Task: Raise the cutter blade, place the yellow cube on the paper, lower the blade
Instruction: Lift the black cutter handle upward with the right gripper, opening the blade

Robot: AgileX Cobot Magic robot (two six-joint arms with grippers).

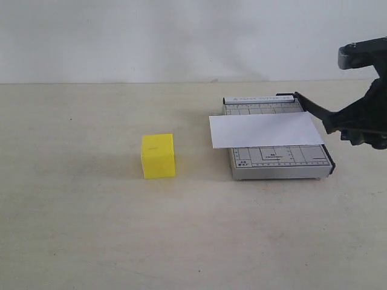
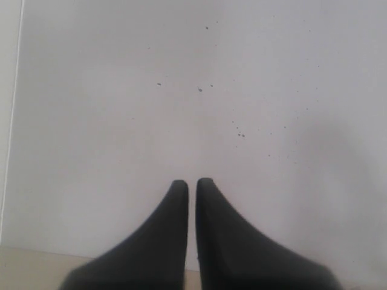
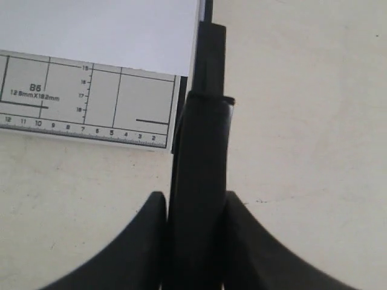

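One beige tabletop (image 1: 91, 229) fills the exterior view, backed by a plain white wall (image 1: 151, 36). The yellow cube (image 1: 158, 156) stands on the bare table, well apart from the grey trimmer base (image 1: 278, 164). The paper (image 1: 266, 130) lies across the base. The cutter blade (image 1: 309, 106) angles upward into the right gripper (image 1: 338, 124).

Left wrist view: the left gripper (image 2: 191, 188) faces the wall, jaws nearly pressed together, apparently empty.

Right wrist view: the fingers (image 3: 139, 248) pinch the blade's black handle above the tabletop, beside the base corner.

The right gripper (image 3: 195, 200) clamps the cutter blade (image 3: 202, 139) handle beside the paper (image 3: 97, 30) on the trimmer base (image 3: 78, 103).
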